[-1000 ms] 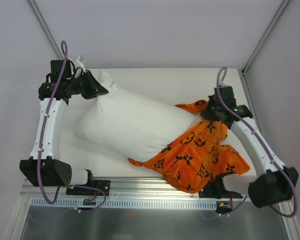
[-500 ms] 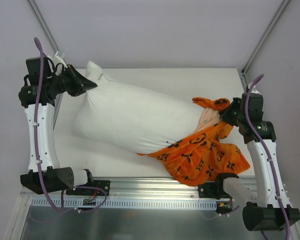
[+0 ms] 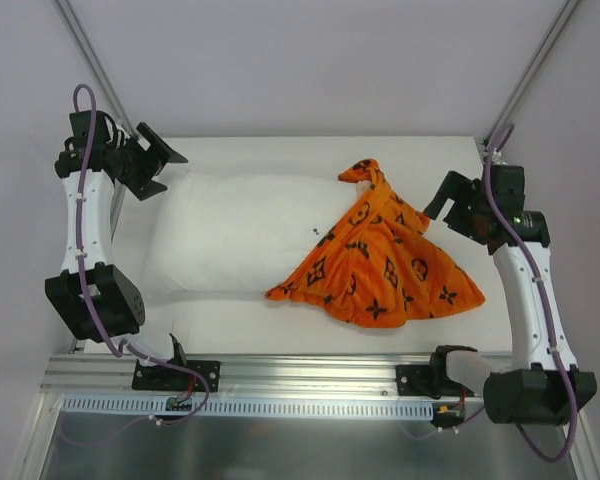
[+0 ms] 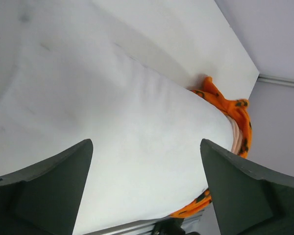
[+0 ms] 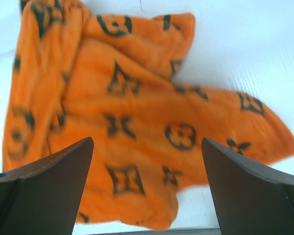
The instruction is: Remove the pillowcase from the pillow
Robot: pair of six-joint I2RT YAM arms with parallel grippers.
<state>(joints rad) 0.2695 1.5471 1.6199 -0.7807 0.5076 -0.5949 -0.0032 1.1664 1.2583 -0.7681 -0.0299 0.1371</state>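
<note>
The pillowcase (image 3: 375,260), soft light plush probably best pinched at a loose hem, lies crumpled over the right end of the pillow (image 3: 230,235) near the right edge of the table (image 3: 280,150), with the left gripper (image 3: 165,172) and right gripper (image 3: 438,198) both wide open and empty

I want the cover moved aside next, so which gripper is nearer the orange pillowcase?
Right. The right gripper sits just right of the pillowcase; the left gripper is beyond the pillow, at its far-left corner.
</note>
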